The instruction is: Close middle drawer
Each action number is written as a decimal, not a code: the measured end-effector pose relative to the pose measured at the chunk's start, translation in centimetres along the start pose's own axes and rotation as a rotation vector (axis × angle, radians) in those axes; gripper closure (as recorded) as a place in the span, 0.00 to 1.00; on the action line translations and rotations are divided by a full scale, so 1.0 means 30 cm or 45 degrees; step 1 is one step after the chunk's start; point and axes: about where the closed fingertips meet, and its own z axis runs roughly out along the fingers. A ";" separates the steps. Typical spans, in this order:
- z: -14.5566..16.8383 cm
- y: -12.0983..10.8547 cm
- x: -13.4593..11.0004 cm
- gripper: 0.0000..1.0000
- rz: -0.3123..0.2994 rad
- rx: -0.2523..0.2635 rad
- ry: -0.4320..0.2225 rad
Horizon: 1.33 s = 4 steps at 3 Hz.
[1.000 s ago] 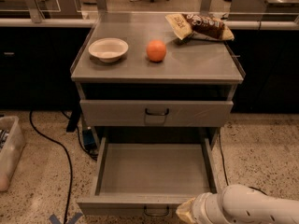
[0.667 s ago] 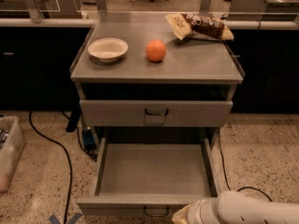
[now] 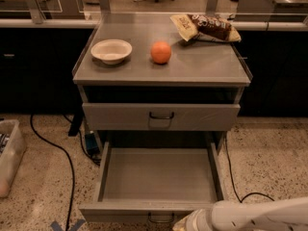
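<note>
The middle drawer [image 3: 159, 177] is pulled far out of the grey cabinet, and its wide shallow tray is empty. Its flat front [image 3: 120, 211] runs along the bottom of the view, with the small dark loop handle [image 3: 161, 219] at its centre. My white arm [image 3: 260, 214] comes in from the lower right. The gripper [image 3: 185, 224] sits at the bottom edge, just right of the handle and in front of the drawer front, mostly cut off by the frame. The drawer above [image 3: 161, 116] has its front nearly flush with the cabinet.
On the cabinet top [image 3: 202, 66] lie a white bowl [image 3: 111, 50], an orange [image 3: 160, 52] and a chip bag [image 3: 204, 28]. Black cables [image 3: 62, 153] run over the floor at left and right. A plastic bin [image 3: 8, 158] stands at far left. Dark counters flank the cabinet.
My arm and gripper have sunk lower in the view and shifted slightly left towards the handle. The drawer stands just as far open.
</note>
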 end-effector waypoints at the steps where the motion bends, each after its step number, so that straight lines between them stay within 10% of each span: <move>1: 0.033 -0.043 -0.028 1.00 -0.034 0.040 0.003; 4: -0.030 -0.179 -0.141 1.00 -0.128 0.233 -0.034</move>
